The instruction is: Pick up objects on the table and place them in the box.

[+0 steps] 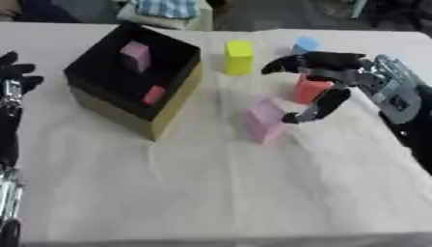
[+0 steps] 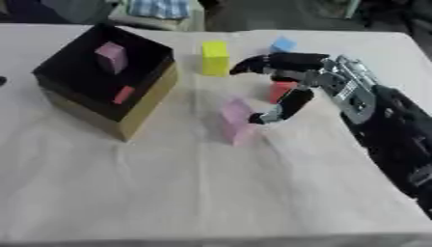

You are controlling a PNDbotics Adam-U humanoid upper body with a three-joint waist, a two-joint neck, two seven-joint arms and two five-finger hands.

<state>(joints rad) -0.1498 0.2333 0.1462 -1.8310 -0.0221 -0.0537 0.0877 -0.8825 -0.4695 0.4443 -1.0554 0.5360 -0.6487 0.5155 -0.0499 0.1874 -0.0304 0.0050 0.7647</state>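
A box [image 1: 173, 103] with black inner walls stands at the left of the table, with a pink block [image 1: 136, 54] and a small red block [image 1: 154, 94] inside it. On the cloth lie a yellow block [image 1: 239, 57], a blue block [image 1: 304, 44], a red block [image 1: 307, 90] and a pink block [image 1: 265, 119]. My right hand [image 1: 337, 75] hovers over the red block, fingers spread above it and thumb reaching down beside the pink block, holding nothing. My left hand [image 1: 15, 77] hovers open at the left edge, beside the box.
A white cloth [image 1: 219, 183] covers the table; its near half holds no objects. Beyond the far edge sit a checked cloth bundle [image 1: 167, 8] and dark shapes.
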